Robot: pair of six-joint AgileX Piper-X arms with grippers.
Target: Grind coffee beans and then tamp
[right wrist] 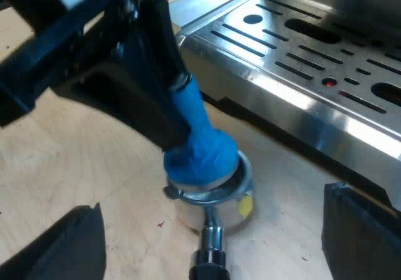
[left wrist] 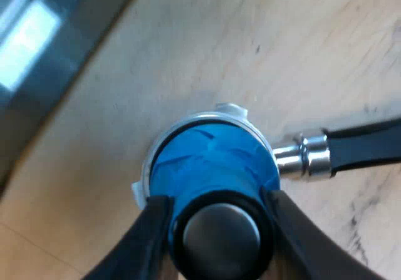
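With our left gripper (left wrist: 218, 216) clamped on the blue tamper (left wrist: 213, 164) tilted at the rim of the holder (left wrist: 302, 157) just beneath it, we should press straight down and level, our right gripper (right wrist: 210, 230) gaping empty above the handle (right wrist: 205, 269).

Bright blue tamper (left wrist: 213, 161), grey metal cap ringed black, between black fingers of left tool (left wrist: 216, 230). Silver holder (right wrist: 216, 211), yellow patch on basket, black handle. Under tool: bench (left wrist: 250, 48) pale wood grain, dark flecks. Beyond tool: machine's tray (right wrist: 294, 73) brushed steel, dark slots, red dot.
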